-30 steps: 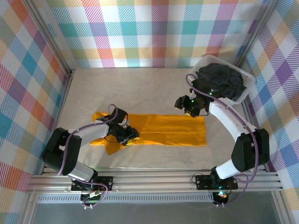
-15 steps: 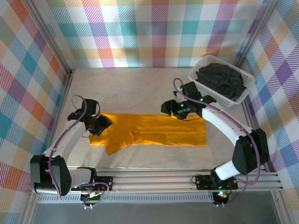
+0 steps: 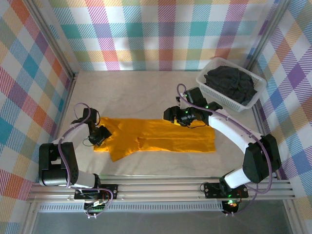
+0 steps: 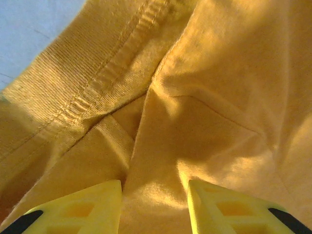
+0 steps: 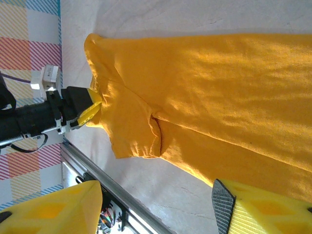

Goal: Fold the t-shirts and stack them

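The bright orange-yellow t-shirt [image 3: 165, 135] lies flat on the table as a long strip, with a sleeve flap [image 3: 119, 151] sticking out toward the near edge. My left gripper [image 3: 101, 135] is low at the shirt's left end. Its yellow fingers [image 4: 83, 207] stand apart with the collar-side cloth [image 4: 161, 146] bulging between them. My right gripper [image 3: 171, 115] hovers over the shirt's far edge near the middle, open and holding nothing; its wrist view looks down on the shirt [image 5: 219, 87]. The charcoal-black t-shirt [image 3: 230, 84] is crumpled in the basket.
The white lattice basket [image 3: 207, 80] stands at the back right corner. Checked walls close in the table on three sides. An aluminium rail [image 3: 161, 187] runs along the near edge. Bare table [image 3: 136, 92] lies beyond the orange shirt.
My left arm swung from the shirt's lower middle out to its left end. My right gripper moved left from beside the basket to the shirt's far edge.
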Controlling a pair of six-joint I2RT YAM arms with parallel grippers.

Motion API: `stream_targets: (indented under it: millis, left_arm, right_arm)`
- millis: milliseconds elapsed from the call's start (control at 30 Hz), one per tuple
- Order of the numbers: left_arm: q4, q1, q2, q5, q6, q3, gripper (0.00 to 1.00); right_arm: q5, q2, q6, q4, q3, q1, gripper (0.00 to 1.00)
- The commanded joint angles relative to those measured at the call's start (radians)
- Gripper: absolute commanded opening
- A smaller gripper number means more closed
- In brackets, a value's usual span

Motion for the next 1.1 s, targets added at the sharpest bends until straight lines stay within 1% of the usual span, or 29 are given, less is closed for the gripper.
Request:
stream_targets:
  millis: [0, 200, 300, 467, 767, 800, 867, 1067]
  left_arm:
    - [0.042, 0.015, 0.012, 0.027, 0.044, -0.030, 0.41]
    - [0.024, 0.013, 0.004, 0.014, 0.061, -0.034, 0.41]
    - [0.051, 0.015, -0.012, 0.053, 0.052, -0.047, 0.41]
    - [0.085, 0.013, -0.048, 0.102, 0.031, -0.047, 0.31]
    - [0.023, 0.009, -0.070, 0.092, 0.049, -0.011, 0.14]
    - [0.023, 0.009, -0.070, 0.091, 0.049, -0.011, 0.11]
    - [0.017, 0.006, -0.065, 0.085, 0.049, -0.009, 0.00]
    - [-0.032, 0.004, -0.067, 0.045, 0.030, 0.032, 0.00]
  right_arm:
    - [-0.024, -0.025, 0.005, 0.016, 0.000, 0.001, 0.63]
    - [-0.023, 0.005, 0.002, 0.008, 0.032, 0.001, 0.63]
    - [-0.021, 0.017, 0.004, 0.009, 0.044, 0.001, 0.63]
    - [-0.018, 0.032, 0.007, 0.006, 0.051, 0.001, 0.63]
    - [-0.006, 0.041, 0.007, -0.003, 0.052, 0.001, 0.62]
    - [-0.004, 0.044, 0.007, -0.005, 0.055, 0.001, 0.62]
    - [-0.001, 0.049, 0.007, -0.009, 0.061, 0.001, 0.62]
    - [0.006, 0.061, 0.001, -0.028, 0.080, 0.001, 0.62]
